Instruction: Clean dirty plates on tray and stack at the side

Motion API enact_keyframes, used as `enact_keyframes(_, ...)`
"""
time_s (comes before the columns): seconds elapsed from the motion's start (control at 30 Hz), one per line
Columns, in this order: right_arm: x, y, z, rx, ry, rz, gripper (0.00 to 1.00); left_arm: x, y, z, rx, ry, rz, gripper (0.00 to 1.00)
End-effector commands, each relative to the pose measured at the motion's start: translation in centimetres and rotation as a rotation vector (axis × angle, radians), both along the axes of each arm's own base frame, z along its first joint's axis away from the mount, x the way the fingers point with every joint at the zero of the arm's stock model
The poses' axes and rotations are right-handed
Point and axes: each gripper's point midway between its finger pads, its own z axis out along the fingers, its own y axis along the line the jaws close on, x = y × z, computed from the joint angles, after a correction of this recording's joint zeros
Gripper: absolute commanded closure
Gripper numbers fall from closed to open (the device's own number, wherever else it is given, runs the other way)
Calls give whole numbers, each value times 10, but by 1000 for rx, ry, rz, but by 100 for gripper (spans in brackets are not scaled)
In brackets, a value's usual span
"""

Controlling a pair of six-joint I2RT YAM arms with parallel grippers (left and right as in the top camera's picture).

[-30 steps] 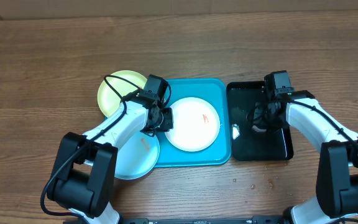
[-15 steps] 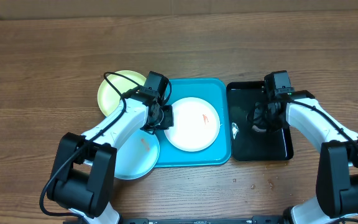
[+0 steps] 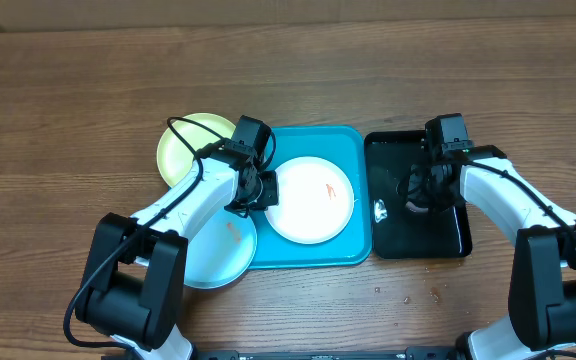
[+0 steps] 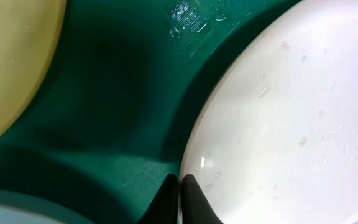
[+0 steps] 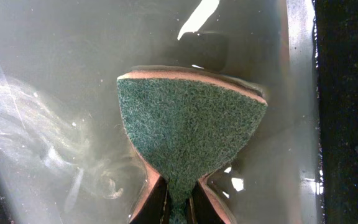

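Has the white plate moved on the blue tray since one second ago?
No. The white plate lies where it was, the same narrow gap from the right rim of the tray.

Matt wood-grain table [image 3: 68, 100]; glossy plastic turquoise tray [image 3: 313, 255]; smooth, wet white plate [image 3: 311, 200]; rough green scouring pad [image 5: 188, 137].

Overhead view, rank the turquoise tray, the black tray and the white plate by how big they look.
Largest: turquoise tray.
Next: black tray, noticeably narrower.
Smallest: white plate, lying inside the turquoise tray.
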Motion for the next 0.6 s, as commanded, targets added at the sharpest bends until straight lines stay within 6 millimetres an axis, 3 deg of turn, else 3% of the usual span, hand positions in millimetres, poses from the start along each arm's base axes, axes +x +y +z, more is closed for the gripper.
enact_keyframes(0.0, 9, 1, 7, -2, -29, 3, 96, 5, 1, -1, 0, 2, 5, 96)
enact_keyframes(0.47, 14, 3, 27, 2, -12, 6, 96, 4, 0, -1, -3, 4, 4, 96)
enact_keyframes(0.57, 14, 15, 29, 54, -11, 105, 96, 3, 0, -1, -2, 7, 4, 96)
